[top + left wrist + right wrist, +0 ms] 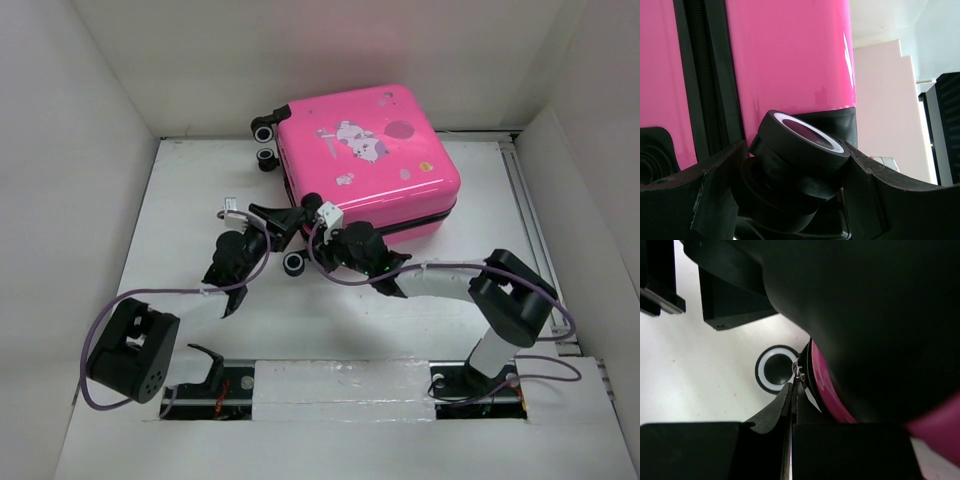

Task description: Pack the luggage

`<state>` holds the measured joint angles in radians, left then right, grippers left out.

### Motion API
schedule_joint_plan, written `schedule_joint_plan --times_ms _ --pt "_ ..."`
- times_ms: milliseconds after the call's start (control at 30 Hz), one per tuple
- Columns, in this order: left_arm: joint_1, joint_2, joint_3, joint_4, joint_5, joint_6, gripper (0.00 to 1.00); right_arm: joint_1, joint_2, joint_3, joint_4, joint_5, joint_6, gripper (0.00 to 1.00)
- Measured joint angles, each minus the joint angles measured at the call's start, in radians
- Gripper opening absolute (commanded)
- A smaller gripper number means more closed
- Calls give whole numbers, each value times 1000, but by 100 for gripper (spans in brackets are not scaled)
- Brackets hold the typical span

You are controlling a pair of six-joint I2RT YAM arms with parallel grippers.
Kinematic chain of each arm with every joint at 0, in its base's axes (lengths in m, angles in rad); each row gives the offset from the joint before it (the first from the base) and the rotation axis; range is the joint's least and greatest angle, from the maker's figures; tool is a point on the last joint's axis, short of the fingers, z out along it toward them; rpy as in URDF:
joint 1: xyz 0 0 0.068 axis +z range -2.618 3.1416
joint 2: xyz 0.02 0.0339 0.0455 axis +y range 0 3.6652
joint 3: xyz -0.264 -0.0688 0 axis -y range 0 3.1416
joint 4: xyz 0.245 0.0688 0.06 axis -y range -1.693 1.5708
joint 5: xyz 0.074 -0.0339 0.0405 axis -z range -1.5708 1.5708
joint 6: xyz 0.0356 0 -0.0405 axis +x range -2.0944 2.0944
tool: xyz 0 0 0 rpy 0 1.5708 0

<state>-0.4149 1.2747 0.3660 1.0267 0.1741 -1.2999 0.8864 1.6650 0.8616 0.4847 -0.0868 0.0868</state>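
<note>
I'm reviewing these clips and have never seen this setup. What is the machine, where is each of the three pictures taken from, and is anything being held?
Two robot arms are bolted at the near edge of a white table. The top picture looks down from above and behind them; the other two come from cameras on each wrist. On the table lies a closed hot-pink suitcase with a cartoon print. The left gripper stands around one of its black-and-white wheels, a finger on each side. The right gripper is shut, its tips at the suitcase's zipper edge beside a small metal zipper pull; whether it pinches that pull is unclear.
</note>
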Motion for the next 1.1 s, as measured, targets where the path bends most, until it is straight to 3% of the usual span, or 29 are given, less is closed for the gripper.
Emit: schedule_joint_plan --times_ms 167,333,367,400,467,500,600,700,833,1000,1033,1067,1100 --pt "-59 -21 0 -23 -112 -12 0 8 15 -5 54 21 2 0" --pt "-111 -39 -2 -52 -133 -13 0 12 -21 -103 154 58 40 4" --pt "-127 -46 -2 -61 -132 -6 16 12 -42 -133 166 63 53 22" --pt "-145 -53 -1 -73 -129 4 25 12 -69 -161 172 60 64 32" --pt "-178 -71 15 -109 -108 32 51 27 -126 -203 172 50 86 50" --pt "-194 -82 24 -133 -93 57 75 39 -159 -216 167 45 95 53" --pt "-224 -139 62 -249 -63 154 100 60 -267 -224 124 32 96 61" --pt "-232 -234 109 -369 -100 275 100 66 -368 -233 69 26 93 63" --pt "-220 -354 154 -436 -203 370 100 65 -447 -243 -36 30 87 63" --pt "-64 -317 269 -500 -322 434 100 65 -515 -243 -194 43 76 49" --pt "-10 -280 300 -502 -314 435 100 65 -529 -240 -225 46 74 43" --pt "50 -235 327 -498 -306 433 100 65 -540 -231 -258 46 69 25" --pt "105 -190 348 -496 -297 430 100 65 -546 -217 -288 46 62 19"
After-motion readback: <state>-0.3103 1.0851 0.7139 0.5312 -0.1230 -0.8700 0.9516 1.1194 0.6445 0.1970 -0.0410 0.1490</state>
